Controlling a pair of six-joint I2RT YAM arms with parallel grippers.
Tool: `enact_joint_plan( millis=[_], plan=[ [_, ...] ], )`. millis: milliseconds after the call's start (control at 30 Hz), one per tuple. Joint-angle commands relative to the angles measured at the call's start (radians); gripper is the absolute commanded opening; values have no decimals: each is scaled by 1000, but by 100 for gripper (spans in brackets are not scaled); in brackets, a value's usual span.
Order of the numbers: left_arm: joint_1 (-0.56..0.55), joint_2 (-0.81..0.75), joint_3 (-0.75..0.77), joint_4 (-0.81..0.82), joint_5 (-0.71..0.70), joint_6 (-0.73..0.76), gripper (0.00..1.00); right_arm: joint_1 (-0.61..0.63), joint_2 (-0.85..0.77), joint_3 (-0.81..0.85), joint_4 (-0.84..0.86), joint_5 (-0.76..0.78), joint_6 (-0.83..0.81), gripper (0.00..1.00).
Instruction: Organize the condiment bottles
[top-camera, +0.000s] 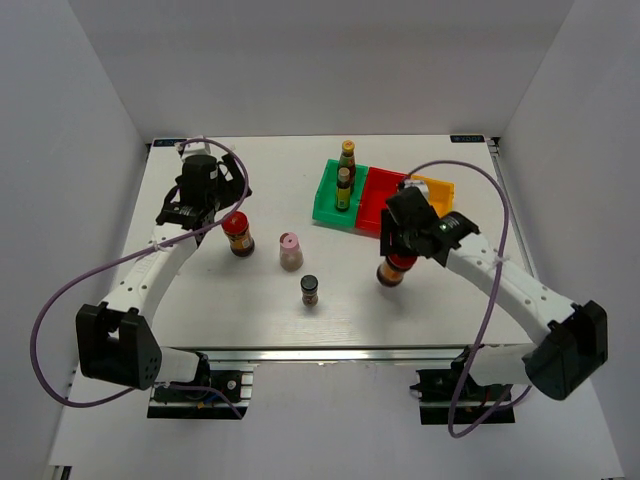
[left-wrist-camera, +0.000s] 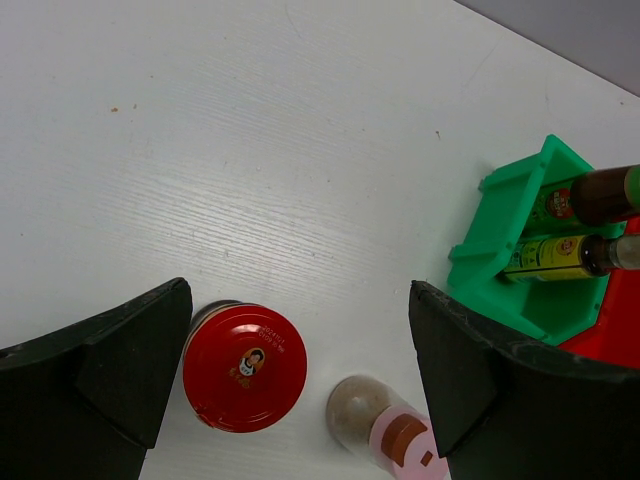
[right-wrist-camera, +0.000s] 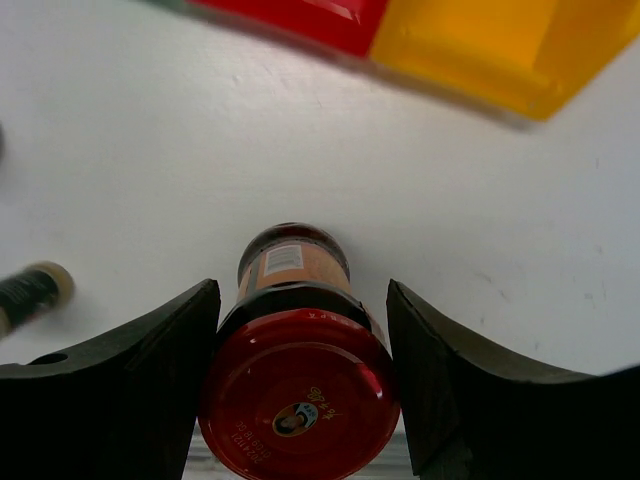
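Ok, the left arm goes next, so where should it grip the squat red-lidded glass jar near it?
Grip the squat red-lidded glass jar across its round lid, coming from straight above: it stands upright, and the open left gripper is wider than the lid.

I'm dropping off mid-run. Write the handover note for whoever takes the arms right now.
Left gripper: open, fingers above and short of the left red-lidded jar, not closed on it.
Right gripper: shut on the right red-lidded jar, in front of the red bin.
Done: front slim bottle and rear slim bottle stand in the green bin.
Left: both red-lidded jars, plus the pink-lidded jar and black-lidded jar on the table.
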Motion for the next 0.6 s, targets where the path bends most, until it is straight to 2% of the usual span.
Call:
enact_joint_plan(
  millis=[0,567],
  plan=[
    [5,-39,-15,20,12,16,98,4,76,165,124,28,-90,13],
    [5,-31,-21,12,-11,33,98,-228,595,797,101,-145,-267,10]
  ],
)
